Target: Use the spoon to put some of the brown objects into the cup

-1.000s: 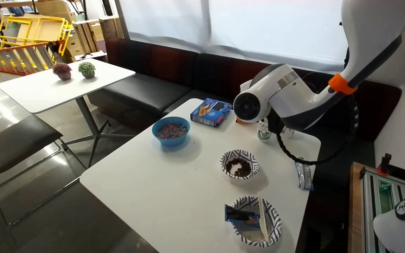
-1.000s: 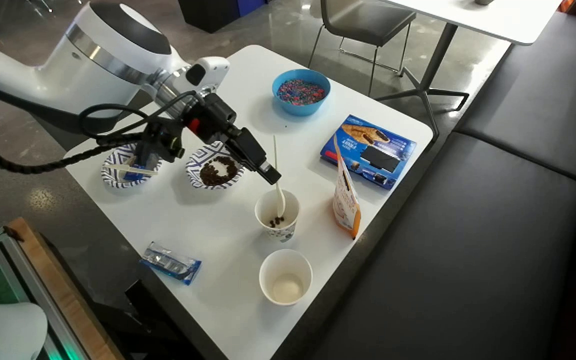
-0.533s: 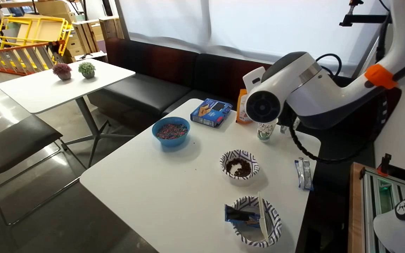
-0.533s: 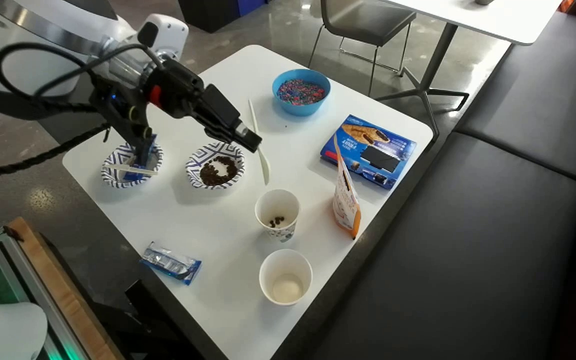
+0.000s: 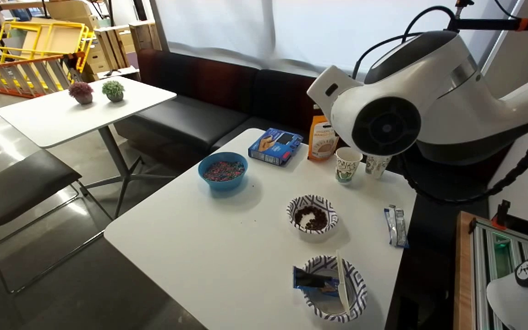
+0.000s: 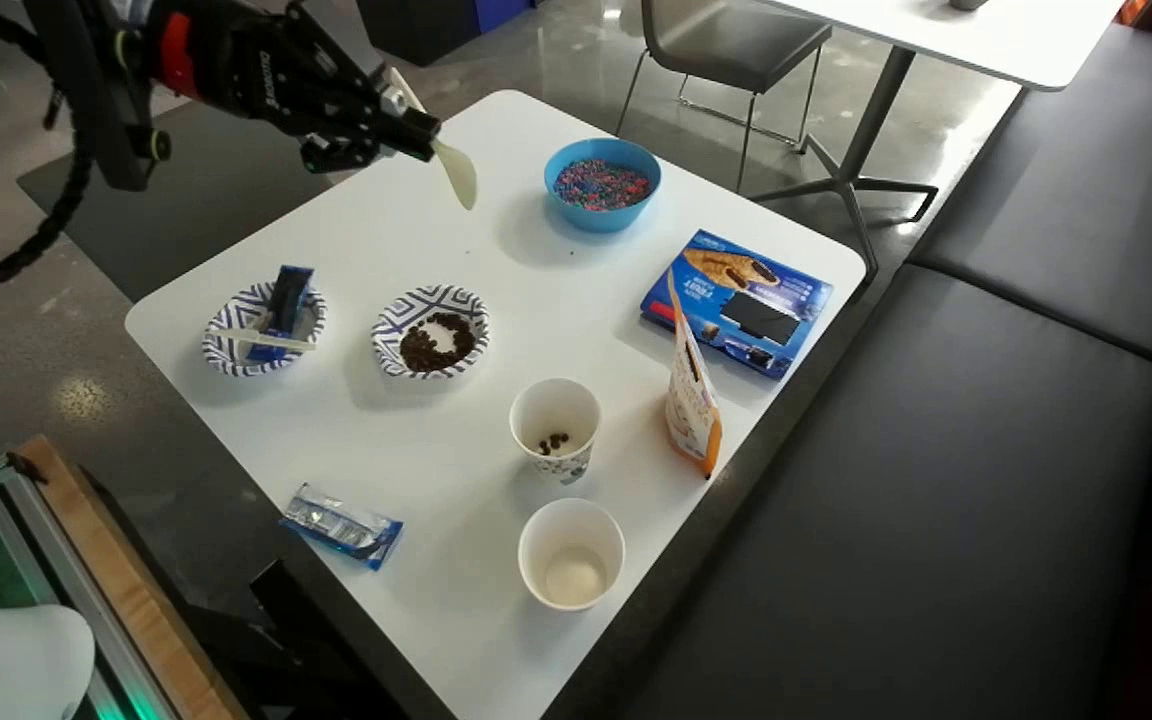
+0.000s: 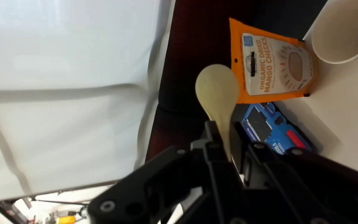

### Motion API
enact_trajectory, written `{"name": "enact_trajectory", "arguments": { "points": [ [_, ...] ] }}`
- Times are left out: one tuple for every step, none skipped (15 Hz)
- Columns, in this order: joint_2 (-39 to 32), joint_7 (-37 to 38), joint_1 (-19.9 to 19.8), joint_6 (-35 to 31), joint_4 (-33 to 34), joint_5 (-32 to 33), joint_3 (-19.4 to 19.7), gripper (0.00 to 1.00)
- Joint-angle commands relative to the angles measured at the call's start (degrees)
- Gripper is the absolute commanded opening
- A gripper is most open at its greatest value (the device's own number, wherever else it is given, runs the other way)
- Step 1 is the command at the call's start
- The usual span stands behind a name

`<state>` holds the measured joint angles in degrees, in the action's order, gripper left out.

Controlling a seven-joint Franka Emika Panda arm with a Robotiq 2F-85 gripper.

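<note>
My gripper (image 6: pixel 416 135) is shut on the pale cream spoon (image 7: pixel 218 90), high above the table and apart from the cup. The spoon's wide end sticks out past the fingertips, and no pieces show on it. In both exterior views, the brown objects (image 5: pixel 321 221) lie heaped in a small patterned bowl (image 6: pixel 391 320), with a bare white patch in the middle. Several brown pieces (image 6: pixel 551 443) rest at the bottom of the upright cup (image 6: pixel 558 400). That cup also shows at the wrist view's right edge. In an exterior view the arm (image 5: pixel 429 96) hides the gripper.
A second cup (image 6: pixel 576 550) stands beside the first. Near them are an orange pouch (image 7: pixel 278 62) and a blue box (image 5: pixel 275 145). A blue bowl (image 5: pixel 222 183) holds colourful bits. Another patterned bowl (image 5: pixel 360 302) carries a wrapper and a pale utensil. A silvery packet (image 6: pixel 341 525) lies near the edge.
The spoon came up out of the cup and my gripper carried it away, higher and past the patterned bowl with the brown pieces. The brown pieces in the cup stayed put.
</note>
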<state>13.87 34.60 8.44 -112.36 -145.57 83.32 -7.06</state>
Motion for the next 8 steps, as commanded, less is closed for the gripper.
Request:
{"name": "enact_trajectory", "arguments": {
  "points": [
    [0.23, -9.50, 2.91, 1.36, -0.72, -1.52, -2.53, 0.03],
    [-0.17, -11.96, 3.59, 1.64, -0.64, -1.81, -3.21, 0.03],
    [-0.69, -14.40, 4.28, 1.58, -0.41, -2.13, -3.91, 0.03],
    [-1.16, -16.88, 4.90, 1.36, -0.13, -2.22, -4.50, 0.03],
    [-1.45, -19.36, 5.48, 0.82, -0.02, -2.12, -5.02, 0.03],
    [-2.02, -21.83, 6.14, 0.32, 0.25, -2.48, -5.51, 0.03],
    [-2.81, -24.19, 6.70, 0.43, 0.61, -2.60, -6.09, 0.03],
    [-3.65, -26.59, 7.32, 0.34, 1.04, -2.96, -6.63, 0.03]
  ]
}}
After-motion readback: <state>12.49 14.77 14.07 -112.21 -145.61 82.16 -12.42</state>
